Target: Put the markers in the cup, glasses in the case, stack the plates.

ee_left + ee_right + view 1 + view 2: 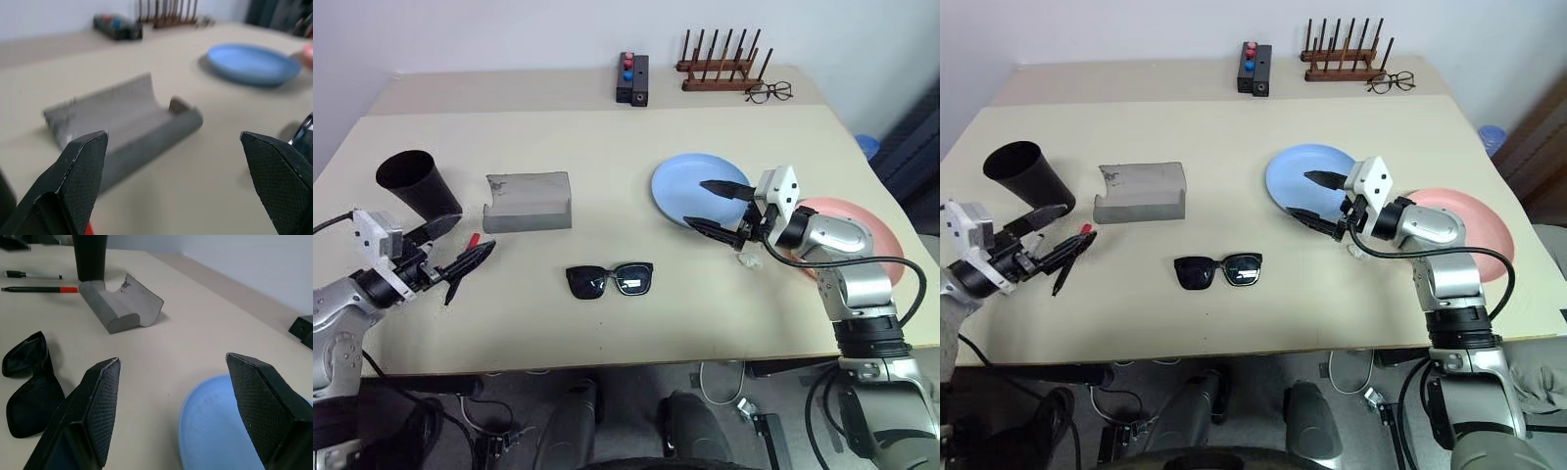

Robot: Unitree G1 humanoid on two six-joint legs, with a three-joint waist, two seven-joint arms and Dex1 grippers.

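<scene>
The black cup (416,181) stands at the table's left, with the grey case (529,201) lying open to its right. Both markers lie in front of the cup: the red-capped one (39,289) and the white-tipped one (32,275). My left gripper (470,240) is open, its fingertips well above the markers. The black sunglasses (610,279) lie folded open near the middle front. My right gripper (697,204) is open and empty, hovering over the near edge of the blue plate (690,176). The pink plate (867,240) lies to the right, partly hidden by my right arm.
At the back stand a wooden peg rack (722,69), wire-framed spectacles (769,93) and a black box with red and blue buttons (632,78). A small white object (749,258) lies beneath my right wrist.
</scene>
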